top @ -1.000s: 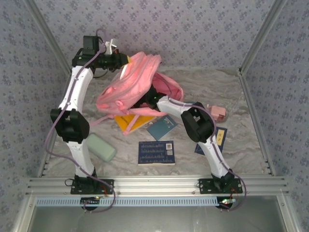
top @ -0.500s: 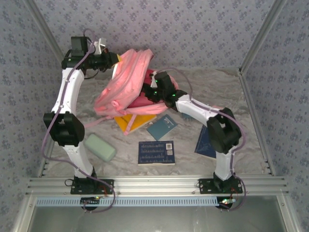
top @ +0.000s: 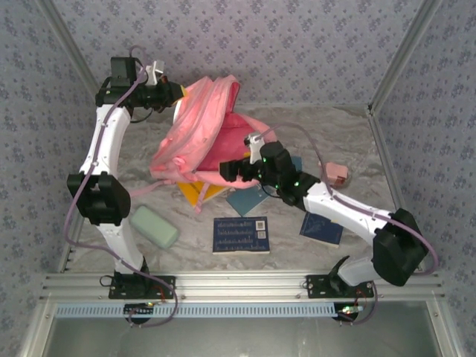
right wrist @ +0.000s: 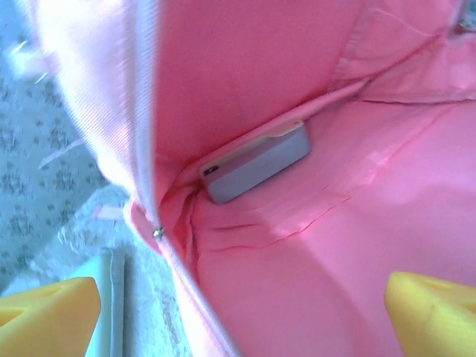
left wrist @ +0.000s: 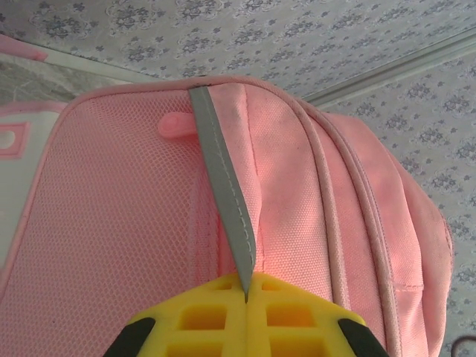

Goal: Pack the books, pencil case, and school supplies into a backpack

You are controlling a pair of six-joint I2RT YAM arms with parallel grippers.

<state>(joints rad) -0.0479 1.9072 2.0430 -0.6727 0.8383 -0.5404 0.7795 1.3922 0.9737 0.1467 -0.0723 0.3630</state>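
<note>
The pink backpack (top: 199, 132) hangs lifted at the back of the table, its opening facing front. My left gripper (top: 175, 92) is shut on the grey loop (left wrist: 227, 201) at the backpack's top, with the yellow fingers (left wrist: 201, 316) pressed together around it. My right gripper (top: 226, 170) is open just in front of the opening, its fingers (right wrist: 48, 309) wide apart with nothing between them. One grey-blue book (right wrist: 256, 162) lies inside the backpack (right wrist: 312, 260). On the table are a yellow-orange book (top: 195, 193), two teal books (top: 249, 198), two navy books (top: 240, 234) (top: 321, 227), the mint pencil case (top: 155, 226) and a pink box (top: 335, 174).
The yellow-orange book is partly under the hanging backpack. My right arm (top: 342, 212) stretches across the right side above one navy book. Patterned walls and metal frame posts (top: 390, 71) close in the table at the back and sides.
My right gripper has drawn back out of the backpack toward the front, and its elbow has swung out to the right. The left gripper still holds the backpack up.
</note>
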